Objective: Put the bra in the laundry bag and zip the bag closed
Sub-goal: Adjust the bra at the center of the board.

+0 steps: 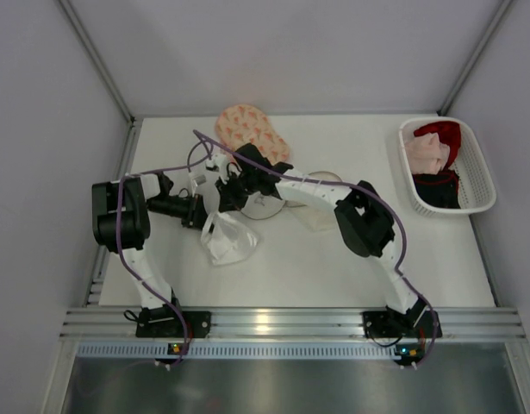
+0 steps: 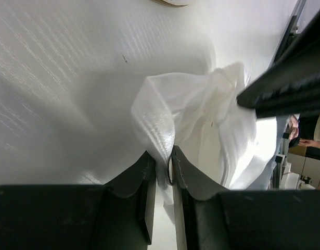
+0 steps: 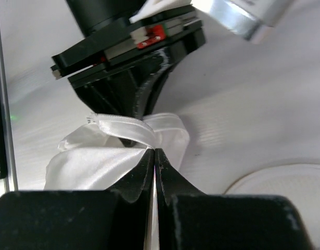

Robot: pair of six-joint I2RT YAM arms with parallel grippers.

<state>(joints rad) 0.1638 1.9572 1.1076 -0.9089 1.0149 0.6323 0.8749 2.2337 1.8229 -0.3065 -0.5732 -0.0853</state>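
The bra, peach with a small pattern, lies on the table at the back centre, apart from both grippers. The white mesh laundry bag sits crumpled in front of it. My left gripper is shut on a fold of the laundry bag, with fabric pinched between its fingers. My right gripper faces it from the other side, its jaws shut on the white tape edge of the laundry bag. In the right wrist view the left gripper stands just beyond the bag.
A white basket with red, pink and black garments stands at the back right. A pale round thing lies on the table under the right arm. Grey walls close in the table on three sides.
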